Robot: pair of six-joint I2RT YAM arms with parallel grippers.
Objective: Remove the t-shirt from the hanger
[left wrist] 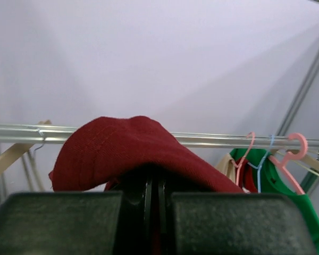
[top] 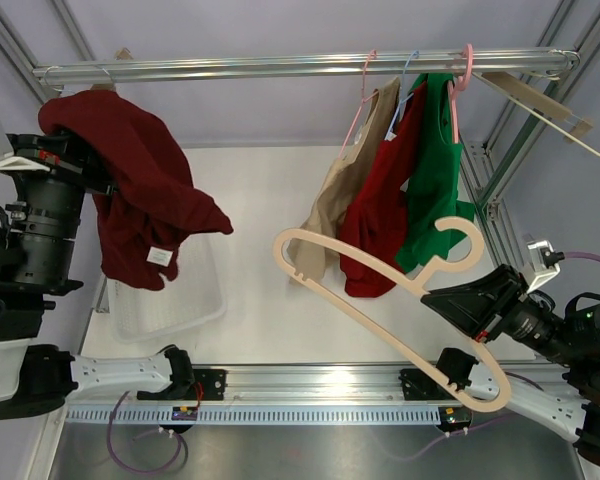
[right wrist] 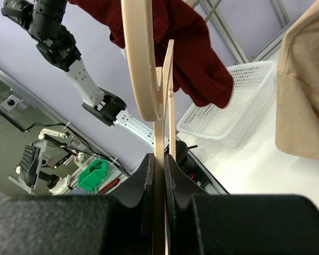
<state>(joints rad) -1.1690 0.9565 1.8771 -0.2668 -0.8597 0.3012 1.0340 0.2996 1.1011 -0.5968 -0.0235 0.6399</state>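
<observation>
The dark red t-shirt (top: 140, 190) hangs draped over my left gripper (top: 75, 150), high at the left, with its hem dangling above a white basket. In the left wrist view the cloth (left wrist: 127, 149) covers the fingertips. That gripper (left wrist: 153, 186) is shut, with a red sliver pinched between its jaws. The bare beige plastic hanger (top: 380, 275) is off the shirt and held out over the table's middle. My right gripper (top: 440, 297) is shut on its arm just below the hook. In the right wrist view the hanger (right wrist: 141, 64) runs edge-on out of that gripper (right wrist: 159, 164).
A white mesh basket (top: 195, 305) sits on the table under the t-shirt. On the metal rail (top: 280, 67) hang a beige shirt (top: 340, 190), a red shirt (top: 380, 210) and a green shirt (top: 435, 180). Another hanger (top: 540, 100) hangs at the rail's right end.
</observation>
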